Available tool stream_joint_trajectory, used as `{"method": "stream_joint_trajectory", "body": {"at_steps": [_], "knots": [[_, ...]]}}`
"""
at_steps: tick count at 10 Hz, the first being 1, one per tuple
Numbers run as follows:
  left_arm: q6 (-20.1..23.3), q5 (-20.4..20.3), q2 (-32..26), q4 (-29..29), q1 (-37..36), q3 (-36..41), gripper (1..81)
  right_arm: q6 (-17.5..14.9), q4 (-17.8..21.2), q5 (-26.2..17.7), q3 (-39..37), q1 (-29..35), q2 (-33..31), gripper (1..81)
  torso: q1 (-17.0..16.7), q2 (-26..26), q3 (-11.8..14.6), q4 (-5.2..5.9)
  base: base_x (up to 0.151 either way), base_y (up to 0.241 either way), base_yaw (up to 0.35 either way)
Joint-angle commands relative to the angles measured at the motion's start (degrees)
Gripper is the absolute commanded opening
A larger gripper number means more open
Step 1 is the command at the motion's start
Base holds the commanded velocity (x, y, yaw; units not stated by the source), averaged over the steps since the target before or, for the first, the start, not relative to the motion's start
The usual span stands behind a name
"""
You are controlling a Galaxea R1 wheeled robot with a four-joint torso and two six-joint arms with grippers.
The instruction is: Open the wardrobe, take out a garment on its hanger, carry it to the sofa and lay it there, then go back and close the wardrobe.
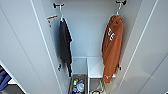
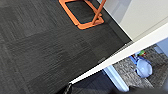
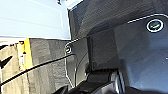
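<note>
White walls are seen inside the open wardrobe [image 1: 85,37]. Against its right wall the orange garment [image 1: 112,47] is hung on a white hanger [image 1: 118,10]. A dark shirt [image 1: 65,45] is hung by the left wall. How far each end effector is open cannot be told.

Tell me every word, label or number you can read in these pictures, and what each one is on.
Nothing can be read for certain.
Orange garment: large white letters on the chest, folded and blurred, not readable.
Wardrobe, left inner wall: a small white label with an orange stripe, print too small to read.
Yellow object in the right wrist view: small markings, too blurred to read.
</note>
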Motion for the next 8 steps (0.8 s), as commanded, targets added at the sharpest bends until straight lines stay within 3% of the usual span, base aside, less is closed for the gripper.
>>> {"method": "stream_joint_trajectory", "body": {"at_steps": [1, 2, 4, 6, 8], "knots": [[1.6, 1.8, -0.3, 40.2, 0.7, 1.2, 81.1, -0.4, 0.1, -2.5, -1.4, 3.2, 0.6, 81.1, 0.0, 0.0, 0.0, 0.00, 0.000, 0.000, 0.000], [0.0, 3.2, 0.1, 54.5, 1.0, 2.3, 81.1, -0.4, 0.1, -2.9, -3.1, 3.3, 1.7, 81.1, 0.0, 0.0, 0.0, 0.00, 0.000, 0.000, 0.000], [-5.0, 10.3, -2.0, 75.6, 1.5, 10.6, 81.1, -0.4, 0.0, -3.2, -4.8, 3.3, 3.2, 81.1, 0.0, 0.0, 0.0, 0.00, 0.000, 0.000, 0.000], [-10.5, 14.7, -5.2, 86.6, 2.2, 16.9, 81.1, -0.4, 0.0, -3.5, -6.1, 3.3, 3.9, 81.1, 0.0, 0.0, 0.0, 0.00, 0.000, 0.000, 0.000], [-13.7, 15.9, -7.1, 90.3, 3.7, 19.3, 81.1, -0.4, 0.0, -3.8, -7.8, 3.0, 5.0, 81.1, 0.0, 0.0, 0.0, 0.00, 0.000, 0.000, 0.000]]}}
